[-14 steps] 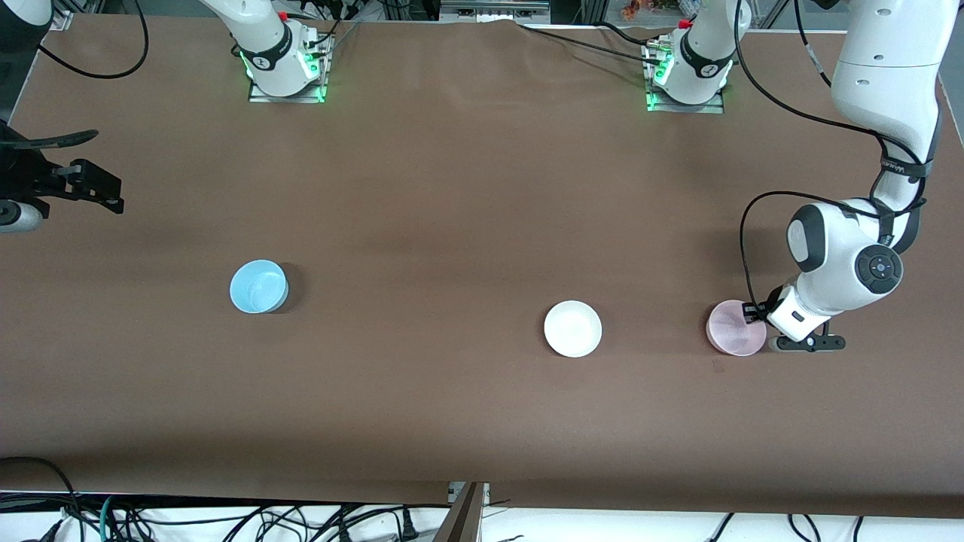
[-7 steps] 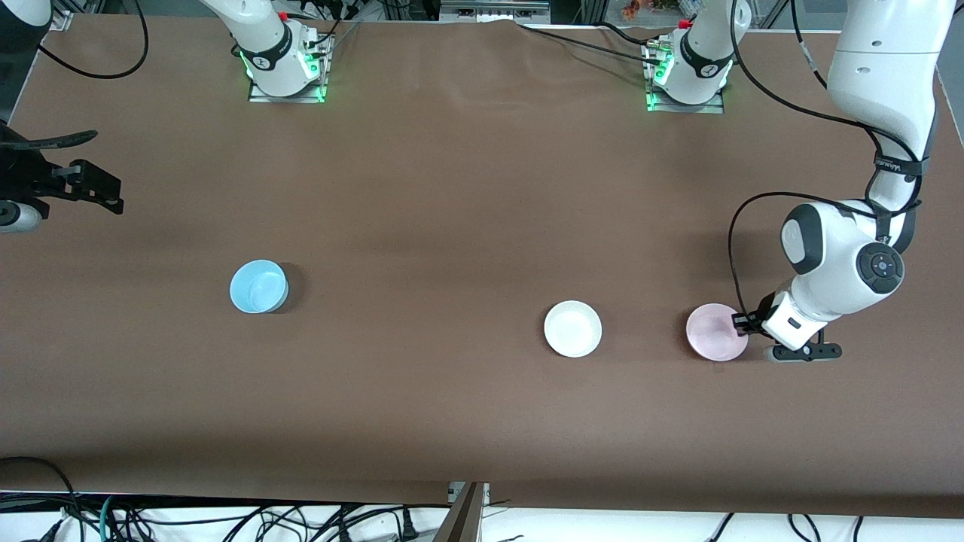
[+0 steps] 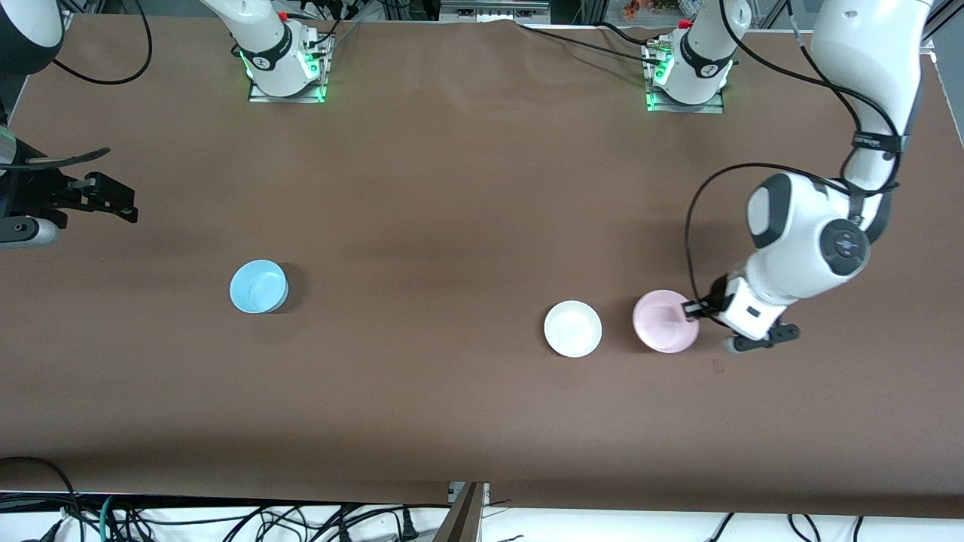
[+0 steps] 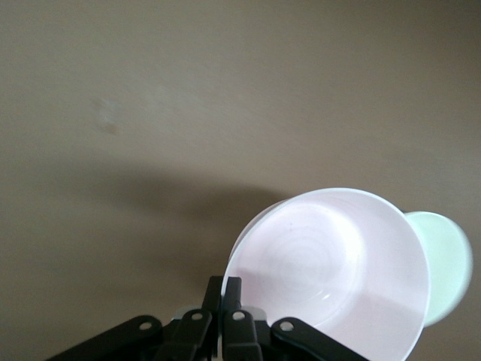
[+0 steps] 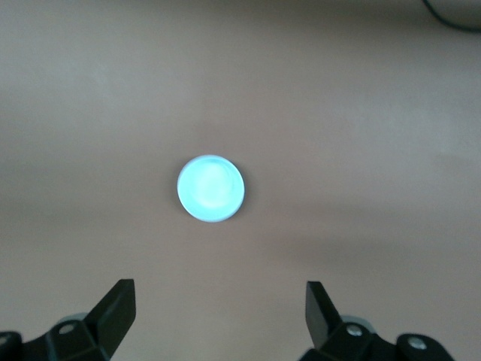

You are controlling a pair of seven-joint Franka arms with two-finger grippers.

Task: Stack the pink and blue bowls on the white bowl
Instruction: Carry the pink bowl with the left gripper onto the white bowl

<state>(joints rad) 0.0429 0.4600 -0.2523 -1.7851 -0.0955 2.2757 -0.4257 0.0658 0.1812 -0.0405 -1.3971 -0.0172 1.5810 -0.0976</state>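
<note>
My left gripper (image 3: 693, 309) is shut on the rim of the pale pink bowl (image 3: 663, 322), which hangs tilted a little above the brown table, just beside the white bowl (image 3: 573, 328) on the side toward the left arm's end. In the left wrist view its fingers (image 4: 225, 289) pinch the pink bowl (image 4: 331, 271), and the white bowl (image 4: 447, 271) peeks out past it. The blue bowl (image 3: 258, 286) sits alone toward the right arm's end. My right gripper (image 3: 113, 202) waits open and empty at that end, with the blue bowl (image 5: 211, 188) well below its jaws (image 5: 218, 301).
Both arm bases (image 3: 285, 68) (image 3: 685, 75) stand at the table's edge farthest from the front camera, with cables around them. A small dark mark (image 3: 717, 366) shows on the cloth near the pink bowl. More cables hang below the table's front edge (image 3: 467, 493).
My left gripper has lifted the pink bowl off the table and carried it toward the white bowl. My right gripper has shifted slightly.
</note>
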